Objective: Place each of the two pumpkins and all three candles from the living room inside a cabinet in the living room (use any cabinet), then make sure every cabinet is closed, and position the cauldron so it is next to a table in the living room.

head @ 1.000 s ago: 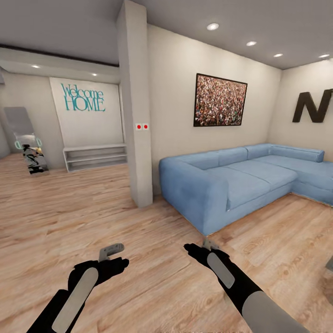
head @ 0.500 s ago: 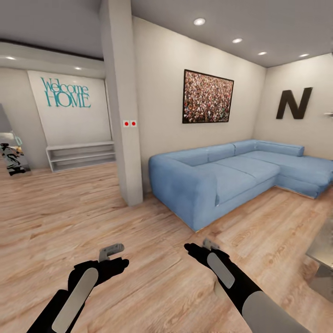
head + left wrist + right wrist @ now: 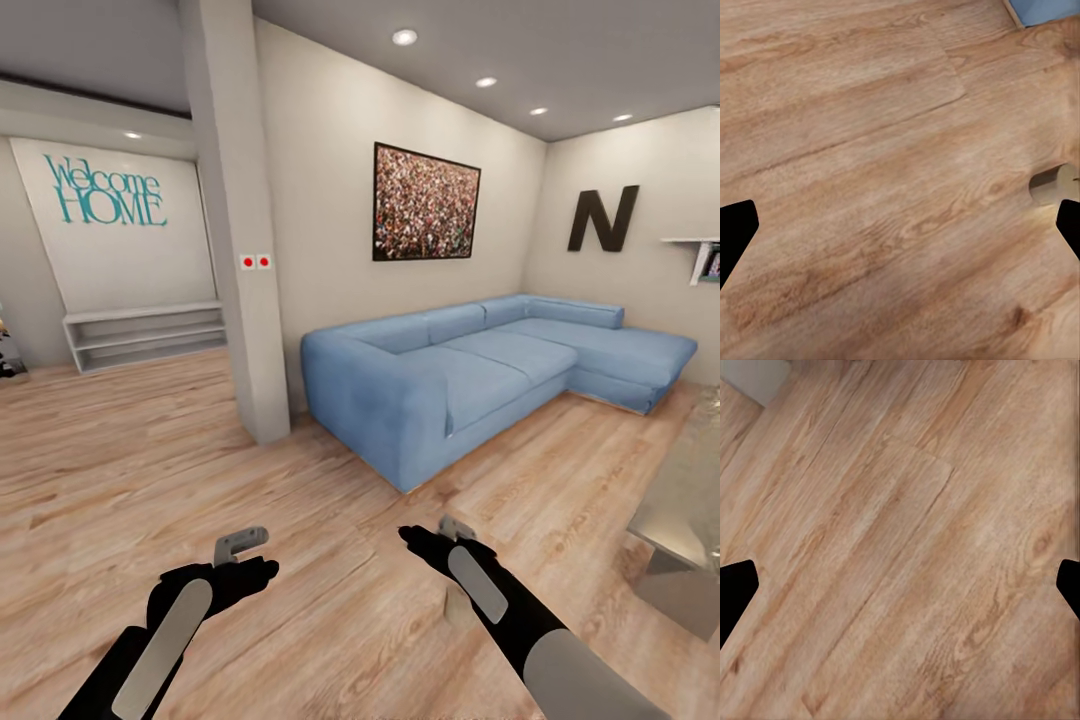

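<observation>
Both grippers, left [image 3: 262, 568] and right [image 3: 408, 536], gape empty over bare wood-plank floor [image 3: 120, 470], a stubby beige candle [image 3: 457, 608] just beside the right one (partly hidden), glossy grey table [image 3: 690, 500] farther right, blue corner sofa [image 3: 470, 375] and grey square pillar [image 3: 235, 230] ahead.

Blue corner sofa [image 3: 480, 375] against wall, framed picture [image 3: 425, 203] above; grey pillar [image 3: 235, 230] beside sofa; wood floor [image 3: 130, 470]; low white shelf [image 3: 145, 335] beyond.

Both arms are matte black, each bearing a long, rounded light-grey panel along the forearm. The right arm [image 3: 560, 660] turns pale grey nearer the trunk. A small grey angled bracket tops each wrist. Black fingertips [image 3: 735, 229] frame both wrist views.
</observation>
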Controlling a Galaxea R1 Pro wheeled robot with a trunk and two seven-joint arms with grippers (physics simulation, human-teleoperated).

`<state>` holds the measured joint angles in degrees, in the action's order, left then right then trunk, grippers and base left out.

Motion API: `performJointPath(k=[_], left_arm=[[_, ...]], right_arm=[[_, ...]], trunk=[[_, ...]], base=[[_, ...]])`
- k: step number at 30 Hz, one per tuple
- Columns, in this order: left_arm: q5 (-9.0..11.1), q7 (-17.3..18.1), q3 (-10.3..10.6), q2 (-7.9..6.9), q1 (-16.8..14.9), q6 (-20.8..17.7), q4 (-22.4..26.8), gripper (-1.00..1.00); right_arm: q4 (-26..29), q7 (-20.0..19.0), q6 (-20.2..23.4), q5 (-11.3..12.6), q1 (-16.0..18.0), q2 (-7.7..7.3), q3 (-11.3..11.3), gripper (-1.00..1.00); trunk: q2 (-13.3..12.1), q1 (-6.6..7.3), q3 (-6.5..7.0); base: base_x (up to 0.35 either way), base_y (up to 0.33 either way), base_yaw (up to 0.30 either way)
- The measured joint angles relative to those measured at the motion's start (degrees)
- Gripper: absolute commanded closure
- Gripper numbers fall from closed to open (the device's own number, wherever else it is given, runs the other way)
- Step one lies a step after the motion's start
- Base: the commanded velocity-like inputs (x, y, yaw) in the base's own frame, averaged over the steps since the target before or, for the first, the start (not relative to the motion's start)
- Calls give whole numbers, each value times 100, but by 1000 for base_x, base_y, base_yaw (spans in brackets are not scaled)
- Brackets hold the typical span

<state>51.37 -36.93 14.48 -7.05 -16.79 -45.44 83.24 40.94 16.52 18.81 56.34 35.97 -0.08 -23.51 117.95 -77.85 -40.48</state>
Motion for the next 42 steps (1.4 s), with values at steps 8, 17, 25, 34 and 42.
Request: performJointPath(k=[8,17,25,34,42], left_arm=[[0,7,-12,-12,-12,0,0,-100],[0,25,-17,-45,-21,0,-89,-100],[0,26,-17,-44,-22,0,-122,-100],[0,26,-17,-45,-22,0,-124,-100],[1,26,-18,-45,-22,1,-124,-100]], right_arm=[[-34,1,-14,3,-3,-7,10,-100],[-255,84,-470,-21,-6,-73,34,-100],[-347,257,-563,-13,-7,-81,40,-100],[-350,306,-572,-7,-4,-81,40,-100],[-343,301,-572,1,-4,-81,40,-100]], trunk=[[0,0,-47],[0,0,-105],[0,0,-158],[0,0,-219],[0,1,-274]], base=[[0,0,-185],[0,0,-209],[0,0,-208],[1,0,-200],[108,0,-198]])
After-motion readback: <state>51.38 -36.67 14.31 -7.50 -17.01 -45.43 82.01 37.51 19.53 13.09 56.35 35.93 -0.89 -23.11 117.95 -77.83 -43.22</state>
